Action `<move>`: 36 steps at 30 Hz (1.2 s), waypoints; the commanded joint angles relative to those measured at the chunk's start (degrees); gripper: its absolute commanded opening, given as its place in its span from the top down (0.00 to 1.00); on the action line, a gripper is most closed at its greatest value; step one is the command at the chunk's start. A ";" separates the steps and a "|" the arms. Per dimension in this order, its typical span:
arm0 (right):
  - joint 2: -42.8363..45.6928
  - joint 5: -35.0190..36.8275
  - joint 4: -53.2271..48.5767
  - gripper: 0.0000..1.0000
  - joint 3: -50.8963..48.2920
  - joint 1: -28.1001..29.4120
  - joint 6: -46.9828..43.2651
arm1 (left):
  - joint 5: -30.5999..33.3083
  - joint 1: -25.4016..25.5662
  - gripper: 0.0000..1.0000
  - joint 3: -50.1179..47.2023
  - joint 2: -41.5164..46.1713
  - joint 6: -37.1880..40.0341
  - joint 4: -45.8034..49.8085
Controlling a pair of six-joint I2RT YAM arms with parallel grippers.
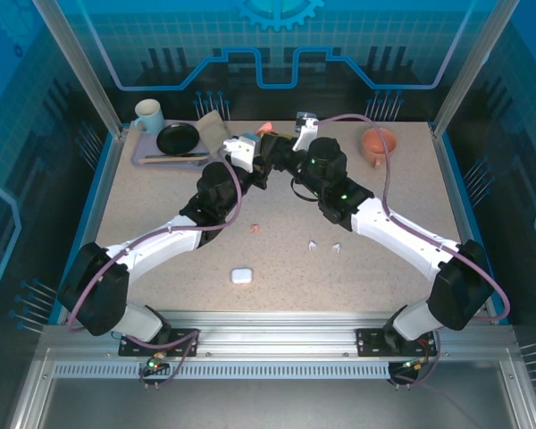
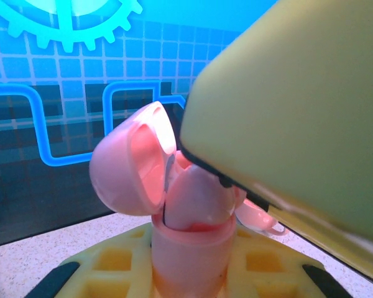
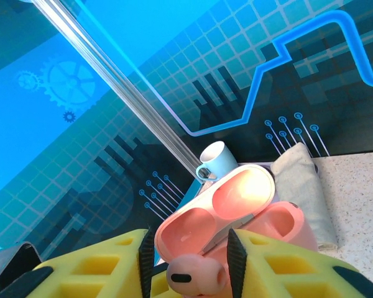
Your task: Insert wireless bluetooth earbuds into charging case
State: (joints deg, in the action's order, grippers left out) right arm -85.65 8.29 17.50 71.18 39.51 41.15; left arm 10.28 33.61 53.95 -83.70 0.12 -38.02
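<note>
the left pincer (image 2: 189,282) is clamped on a salmon-pink rounded plastic charging case (image 2: 133,164), raised with lid open so the right pincer (image 3: 191,251) can feed in a tiny salmon-pink earbud (image 3: 196,276); its narrow pads (image 3: 99,273) flank the bud, whether gripping cannot be told. on the speckled table (image 1: 143,192): one more pink earbud (image 1: 255,229), two white earbuds (image 1: 314,244), one white case (image 1: 241,275)

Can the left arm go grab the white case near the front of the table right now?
Probably not yet: the left hand is shut on the open pink case; the white case itself lies free, with nothing over it.
</note>
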 commanded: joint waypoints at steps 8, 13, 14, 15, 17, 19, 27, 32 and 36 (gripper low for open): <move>-1.38 0.67 -3.48 0.45 2.65 -2.42 2.26 | -1.30 0.60 1.00 2.30 1.43 0.18 -4.12; -0.25 -0.31 -3.87 0.39 3.26 -3.78 2.47 | -1.69 0.60 1.00 1.95 1.86 0.06 -3.45; 0.03 -0.58 -4.08 0.38 3.35 -3.90 2.45 | -1.67 0.58 1.00 1.73 1.92 0.06 -3.42; 0.45 -0.66 -4.46 0.37 3.29 -4.12 2.60 | -1.74 0.59 1.00 1.60 2.01 0.01 -3.37; 1.40 -1.22 -5.40 0.35 3.17 -4.71 3.58 | -1.67 0.57 1.00 1.38 2.22 -0.12 -3.01; 2.78 -2.07 -7.67 0.35 3.01 -5.60 5.33 | -1.92 0.51 1.00 1.07 2.63 -0.01 -2.54; 9.72 -10.28 -19.67 0.33 2.82 -9.65 8.19 | -11.40 -1.78 1.00 -1.97 5.81 0.50 0.86; 12.34 -17.04 -27.30 0.33 4.29 -10.78 8.04 | -19.38 -4.33 1.00 -4.43 8.25 0.84 3.43; 12.35 -24.22 -30.41 0.33 5.88 -10.77 9.54 | -24.18 -6.01 1.00 -6.12 9.58 1.37 4.40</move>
State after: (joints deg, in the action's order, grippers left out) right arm -73.82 -8.36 -7.88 75.02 29.19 49.15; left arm -7.49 28.58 48.97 -76.07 0.19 -34.46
